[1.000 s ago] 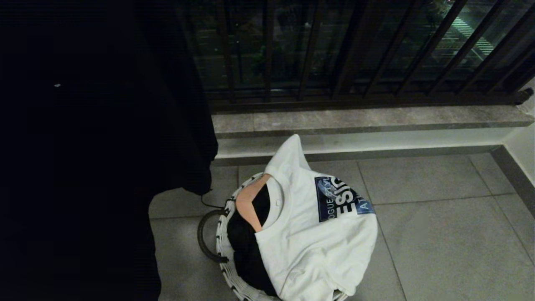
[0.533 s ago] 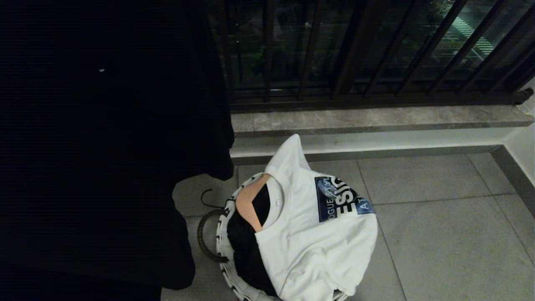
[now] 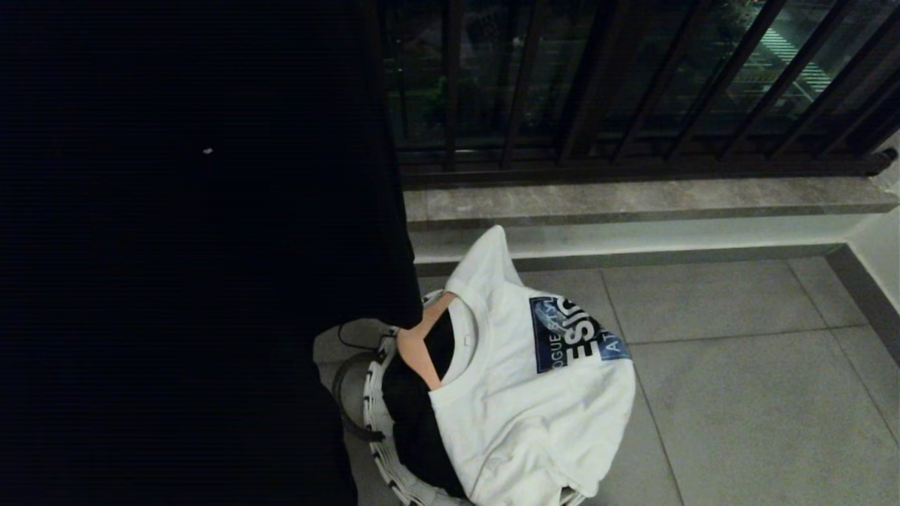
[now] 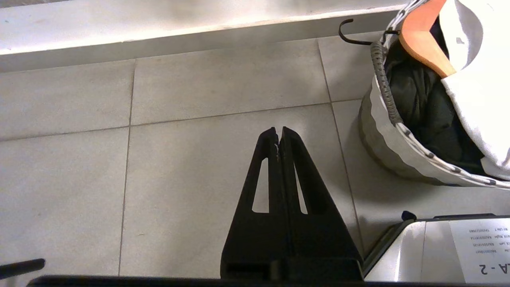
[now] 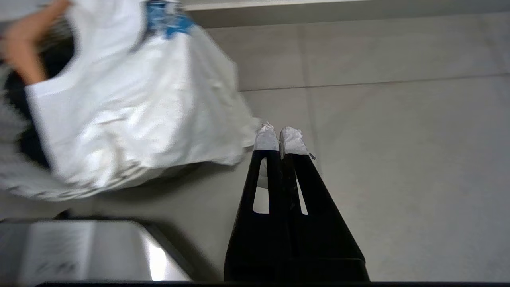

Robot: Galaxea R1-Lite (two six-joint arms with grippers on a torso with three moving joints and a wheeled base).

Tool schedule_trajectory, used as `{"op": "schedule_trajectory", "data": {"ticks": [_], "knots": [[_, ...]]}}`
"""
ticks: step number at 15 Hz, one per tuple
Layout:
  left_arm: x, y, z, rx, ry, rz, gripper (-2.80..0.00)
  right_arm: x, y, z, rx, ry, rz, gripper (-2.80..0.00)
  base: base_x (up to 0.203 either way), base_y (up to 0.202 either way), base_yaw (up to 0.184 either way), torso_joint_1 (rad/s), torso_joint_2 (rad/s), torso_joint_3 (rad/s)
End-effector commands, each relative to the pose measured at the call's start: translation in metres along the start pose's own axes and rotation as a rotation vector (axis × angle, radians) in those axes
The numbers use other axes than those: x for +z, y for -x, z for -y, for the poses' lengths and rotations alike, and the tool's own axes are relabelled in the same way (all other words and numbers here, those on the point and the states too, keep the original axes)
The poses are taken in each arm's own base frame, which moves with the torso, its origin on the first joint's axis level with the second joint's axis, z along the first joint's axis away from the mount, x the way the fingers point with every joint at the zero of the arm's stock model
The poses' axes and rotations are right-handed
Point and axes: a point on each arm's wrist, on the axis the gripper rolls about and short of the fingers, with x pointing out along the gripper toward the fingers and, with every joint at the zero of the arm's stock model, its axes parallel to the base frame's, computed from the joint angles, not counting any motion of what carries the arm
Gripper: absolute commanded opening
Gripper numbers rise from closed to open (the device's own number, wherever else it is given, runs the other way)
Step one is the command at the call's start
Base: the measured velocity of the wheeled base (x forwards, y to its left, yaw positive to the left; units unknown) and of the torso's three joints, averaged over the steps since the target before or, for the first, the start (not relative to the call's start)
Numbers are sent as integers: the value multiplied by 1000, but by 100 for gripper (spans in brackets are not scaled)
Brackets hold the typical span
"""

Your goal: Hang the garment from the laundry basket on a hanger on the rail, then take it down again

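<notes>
Right gripper (image 5: 279, 137) hangs above the tiled floor (image 5: 398, 159), its white-taped fingertips (image 5: 293, 139) pressed together with nothing between them. Just off to one side of those tips sits the white T-shirt (image 5: 131, 103), draped over the laundry basket (image 5: 36, 187), close by but not touching. Left gripper (image 4: 278, 133) is pinched tight too, empty, pointing down at bare tile; the basket's patterned rim is near it, off to the side, well clear of the fingers. Inside that basket: a wooden hanger (image 4: 422, 40) poking out of the shirt's collar, its dark hook (image 4: 350, 34) curling over the rim, dark clothing (image 4: 426, 103) underneath. From the head view, a large black shape (image 3: 190, 246) fills the left half, reaching the basket's edge.
</notes>
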Motion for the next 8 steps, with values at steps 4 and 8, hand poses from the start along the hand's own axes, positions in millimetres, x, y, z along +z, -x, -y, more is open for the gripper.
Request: {"op": "schedule_trajectory", "data": {"ticks": [4, 8], "knots": [[0, 0, 0, 0, 0, 0, -280, 67, -37, -7, 199, -18, -224, -280, 0, 0, 0, 0, 0, 0], [0, 0, 0, 0, 0, 0, -280, 101, -101, -13, 377, -34, -422, -280, 0, 0, 0, 0, 0, 0]]}}
